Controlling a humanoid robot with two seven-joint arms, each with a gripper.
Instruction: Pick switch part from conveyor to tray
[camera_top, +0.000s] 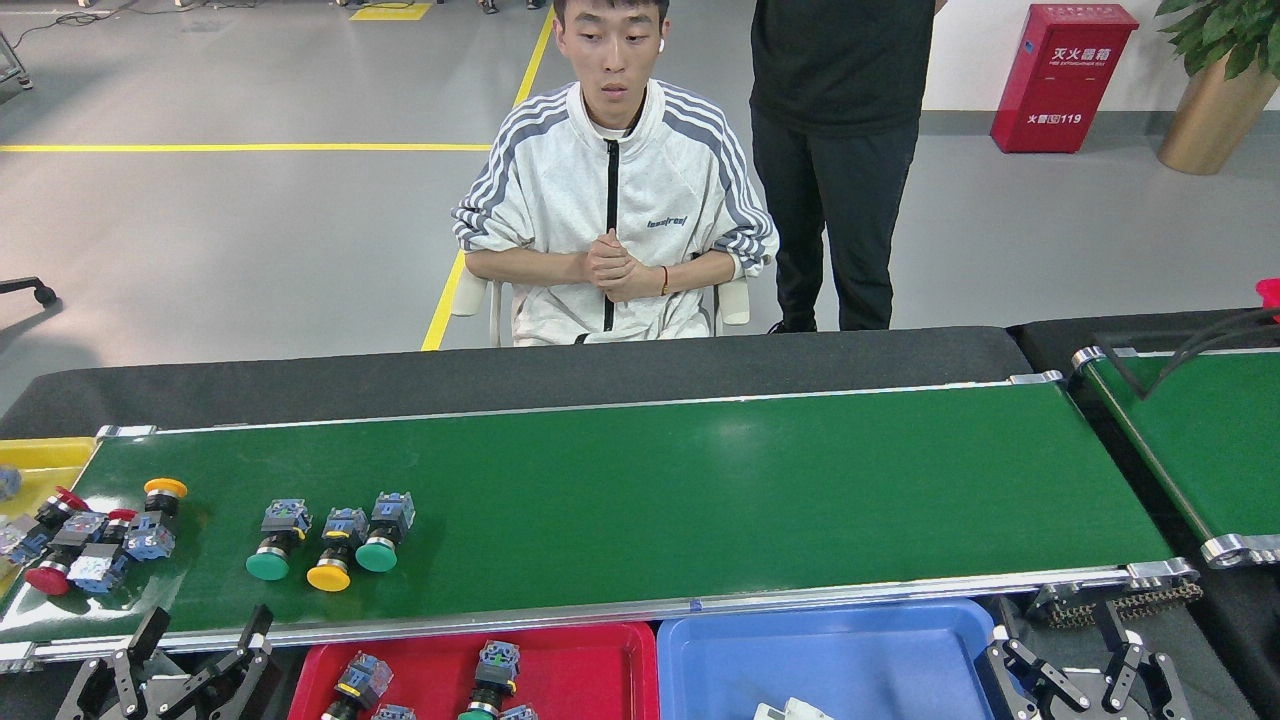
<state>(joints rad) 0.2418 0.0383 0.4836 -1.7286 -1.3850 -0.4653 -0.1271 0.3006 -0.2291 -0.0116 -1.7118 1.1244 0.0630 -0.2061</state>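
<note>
At the far left edge of the frame a yellow plastic bin (40, 462) sits at the end of the long glossy dark-green conveyor (700, 480) with silver side rails. On the belt's left end lies a tight cluster of push-button switch parts with red and orange caps (95, 537), touching one another. Just to their right, still in the left third of the belt, three more switch parts lie side by side: a green-capped switch part (273, 547), a yellow-capped switch part (335, 551) and a second green-capped switch part (384, 534). In the lower left corner, below the belt's near rail, the left end effector (195, 660) has its black fingers spread apart and holds nothing. To its right, a red plastic tray (590, 670) at the bottom edge holds several switch parts (490, 675). Beside it, a blue plastic tray (860, 660) has a white part (795, 711) showing at its lower edge. In the lower right corner the right end effector (1085, 665) is likewise open and empty. Behind the belt's middle sits a person in a white striped jacket (615, 210).
</note>
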